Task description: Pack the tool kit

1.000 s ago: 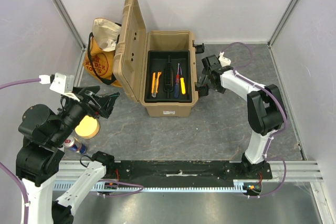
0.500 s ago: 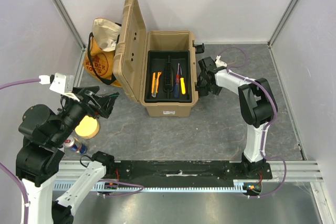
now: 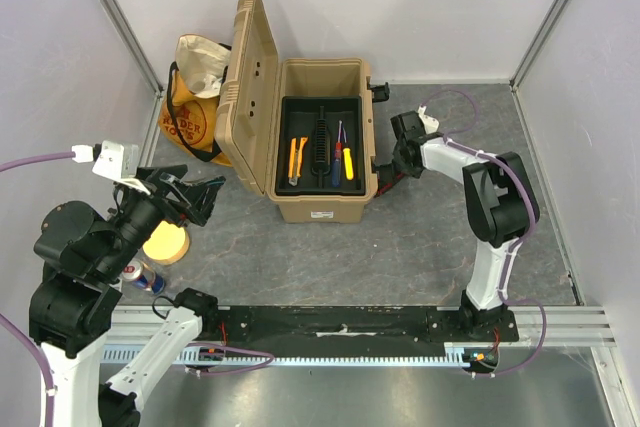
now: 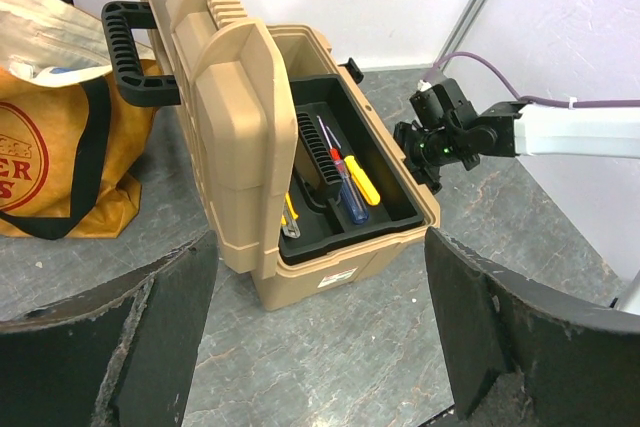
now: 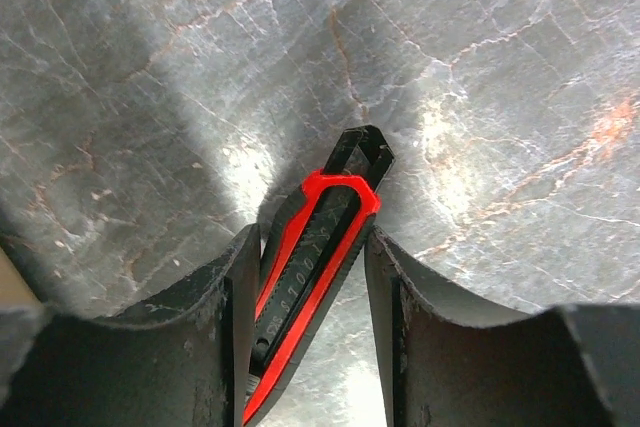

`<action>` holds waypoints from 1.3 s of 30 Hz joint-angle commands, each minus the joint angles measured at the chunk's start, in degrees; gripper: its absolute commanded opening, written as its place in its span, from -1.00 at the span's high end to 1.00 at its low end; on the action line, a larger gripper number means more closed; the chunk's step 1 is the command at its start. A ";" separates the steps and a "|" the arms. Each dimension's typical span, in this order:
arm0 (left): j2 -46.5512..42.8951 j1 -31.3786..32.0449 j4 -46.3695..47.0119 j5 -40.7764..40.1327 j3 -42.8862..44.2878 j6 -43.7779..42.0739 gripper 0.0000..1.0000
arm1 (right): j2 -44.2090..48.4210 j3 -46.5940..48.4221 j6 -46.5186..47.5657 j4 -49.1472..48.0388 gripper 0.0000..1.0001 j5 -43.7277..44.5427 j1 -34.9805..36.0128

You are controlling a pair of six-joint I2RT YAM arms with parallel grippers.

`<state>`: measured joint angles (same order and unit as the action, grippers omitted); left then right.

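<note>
Grey stone-patterned table [image 3: 420, 237] carries the open tan toolbox [image 3: 320, 209] toward 12 o'clock, lid upright on its 9 o'clock side, hand tools [image 3: 347, 162] lying in its black tray [image 3: 300, 112]. At the box's 3 o'clock the right gripper [image 5: 310, 247] straddles a red-and-black cutter [image 5: 330, 197] that lies on the surface. At 8 o'clock the left gripper [image 4: 320, 247] gapes wide, holding nothing.

The tan toolbox [image 3: 322, 205] is stood open, lid [image 3: 250, 87] raised at nine o'clock, tools [image 3: 347, 164] laid in its black tray [image 3: 300, 117]; a red-and-black tool [image 5: 310, 267] is laid at three o'clock.
</note>
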<state>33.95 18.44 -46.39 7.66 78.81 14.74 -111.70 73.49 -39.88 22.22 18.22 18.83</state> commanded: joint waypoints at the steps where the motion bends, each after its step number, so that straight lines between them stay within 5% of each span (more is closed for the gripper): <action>1: -0.38 -0.07 0.60 0.07 0.56 -1.21 -0.79 | 3.41 -3.97 8.58 -0.77 0.05 -2.39 -0.64; 4: -0.47 -0.07 0.60 0.25 0.65 -1.03 -0.79 | 5.08 -5.03 11.75 -1.04 0.07 -3.01 -0.64; 10: -0.47 -0.07 0.60 0.51 0.82 -0.59 -0.79 | 6.06 -5.99 12.72 -1.03 -0.55 -3.80 -0.64; 13: -0.47 -0.07 0.51 0.69 0.82 -0.24 -0.79 | 5.70 -6.43 11.32 -0.95 -0.57 -5.55 -0.64; 19: -0.38 -0.07 0.60 0.78 0.91 0.02 -0.79 | 5.70 -9.15 8.41 -0.95 -0.26 -7.14 -0.20; 26: -0.38 -0.07 0.43 1.13 0.74 0.20 -0.79 | 5.88 -10.04 9.38 -0.68 0.84 -5.74 -0.20; 30: -0.56 -0.07 0.51 1.13 0.65 0.29 -0.79 | 9.47 -9.51 9.38 0.02 1.00 -3.46 -0.28; 39: -0.56 -0.07 0.25 0.95 1.44 0.11 -0.79 | 27.13 -4.25 10.87 3.97 1.00 1.90 -0.20</action>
<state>33.93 18.44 -46.68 7.86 78.81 14.79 -93.73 64.60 -30.17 24.99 16.64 18.59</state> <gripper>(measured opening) 0.892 0.181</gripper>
